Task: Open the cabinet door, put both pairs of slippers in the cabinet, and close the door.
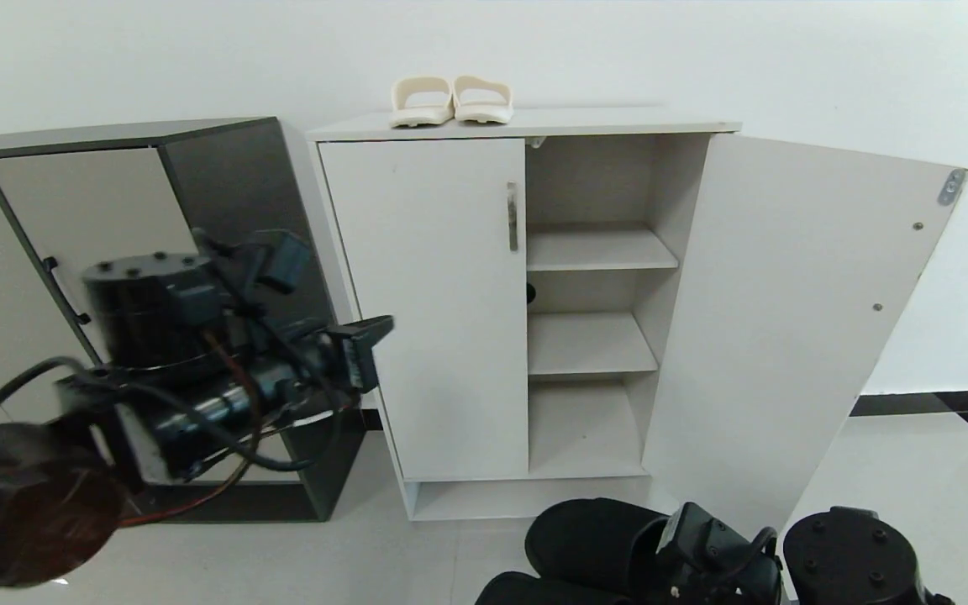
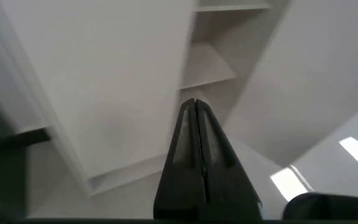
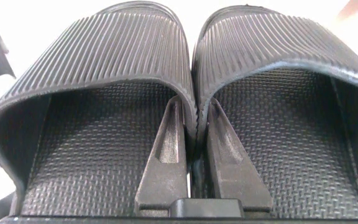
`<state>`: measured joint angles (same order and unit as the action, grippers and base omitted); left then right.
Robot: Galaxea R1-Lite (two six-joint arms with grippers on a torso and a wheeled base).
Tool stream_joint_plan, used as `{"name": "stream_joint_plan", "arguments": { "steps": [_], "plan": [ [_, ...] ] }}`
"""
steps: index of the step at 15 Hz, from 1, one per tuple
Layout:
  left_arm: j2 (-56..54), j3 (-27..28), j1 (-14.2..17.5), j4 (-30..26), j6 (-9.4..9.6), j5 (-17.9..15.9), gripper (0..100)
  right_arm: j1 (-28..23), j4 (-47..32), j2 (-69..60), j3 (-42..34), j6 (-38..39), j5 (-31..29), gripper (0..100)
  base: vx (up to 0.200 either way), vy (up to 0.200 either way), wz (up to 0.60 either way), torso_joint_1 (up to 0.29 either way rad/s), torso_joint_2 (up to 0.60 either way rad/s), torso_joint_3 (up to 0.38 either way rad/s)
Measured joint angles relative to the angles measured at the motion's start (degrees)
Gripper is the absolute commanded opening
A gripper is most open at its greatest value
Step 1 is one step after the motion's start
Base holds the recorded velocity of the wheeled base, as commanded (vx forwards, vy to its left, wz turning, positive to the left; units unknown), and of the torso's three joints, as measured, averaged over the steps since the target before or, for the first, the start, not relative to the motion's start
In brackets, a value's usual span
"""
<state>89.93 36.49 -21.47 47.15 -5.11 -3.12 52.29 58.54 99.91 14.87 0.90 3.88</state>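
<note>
Black ribbed rubber comes nearest: the black pair of slippers is in the right end effector, low by the floor just in front of the cabinet's open side. Its fingers go 1 into each slipper and stand narrow, pinching the 2 touching inner walls between them. That way a single grip takes both slippers as 1 bundle, side by side. Whether the soles rest on the floor or hang clear of it I cannot tell.

A little farther off, the left end effector moves low down in front of the shut left door, its fingers pressed flat together on nothing. It is in fast motion off to the side, so the opening is free for the other arm.

Behind it stands the white cabinet. Its right door is swung wide on the right edge, baring 2 shelves and the bottom space, all free to take the slippers. The opening step looks done, and stowing the black pair seems to be the step in hand.

Farthest, the cream pair sits on the cabinet top, left of its middle and near the front edge, not yet fetched.
</note>
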Motion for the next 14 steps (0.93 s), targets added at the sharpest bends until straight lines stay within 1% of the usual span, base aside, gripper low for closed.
{"name": "stream_joint_plan", "arguments": {
  "steps": [2,3,4,5,6,7,9,10,11,12,13,14],
  "plan": [
    [-9.58,-9.45,5.79,-0.40,0.35,4.32,0,-0.72,-0.02,0.00,0.00,0.00,-0.24,0,0.000,0.000,0.00,0.000,0.00,0.000],
    [-15.43,-14.56,9.26,-0.95,0.46,7.28,0,-0.96,0.00,-0.02,0.06,-0.04,-0.27,0,0.000,0.000,0.00,0.000,0.00,0.000],
    [-21.60,-19.35,12.61,-2.05,0.54,10.34,0,-1.02,0.00,-0.02,0.11,-0.09,-0.29,0,0.000,0.000,0.00,0.000,0.00,0.000],
    [-26.93,-23.21,15.14,-3.91,0.60,12.78,0,-1.07,0.02,-0.02,0.12,-0.12,-0.33,0,0.000,0.000,0.00,0.000,0.00,0.000],
    [-33.32,-26.89,17.51,-7.41,0.68,15.19,0,-1.18,0.02,-0.02,0.12,-0.20,-0.33,0,0.000,0.000,0.00,0.000,0.00,0.000],
    [-39.57,-29.35,19.19,-12.31,0.93,17.04,0,-1.18,0.24,-0.05,0.12,-0.22,-0.35,0,0.000,0.000,0.00,0.000,0.00,0.000],
    [-53.20,-32.16,21.65,-25.65,2.11,19.79,0,-1.16,1.43,-0.05,0.11,-0.28,-0.35,0,0.000,0.000,0.00,0.000,0.00,0.000],
    [-59.75,-32.85,22.78,-31.42,2.60,20.27,0,-1.16,1.38,-0.05,0.06,-0.30,-0.35,0,0.000,0.000,0.00,0.000,0.00,0.000],
    [-66.50,-33.68,24.00,-35.99,3.04,19.83,0,-1.16,1.49,-0.05,0.04,-0.28,-0.43,0,0.000,0.000,0.00,0.000,0.00,0.000],
    [-72.00,-34.18,24.66,-38.46,3.63,18.44,0,-1.10,1.38,-0.02,0.00,-0.28,-0.38,0,0.000,0.000,0.00,0.000,0.00,0.000],
    [-76.44,-34.80,25.37,-41.22,4.73,14.82,0,-1.18,1.43,0.00,-0.02,-0.28,-0.38,0,0.000,0.000,0.00,0.000,0.00,0.000],
    [-79.68,-35.33,25.95,-44.34,6.45,6.60,0,-1.18,1.40,0.00,0.00,-0.24,-0.40,0,0.000,0.000,0.00,0.000,0.00,0.000]
  ]
}}
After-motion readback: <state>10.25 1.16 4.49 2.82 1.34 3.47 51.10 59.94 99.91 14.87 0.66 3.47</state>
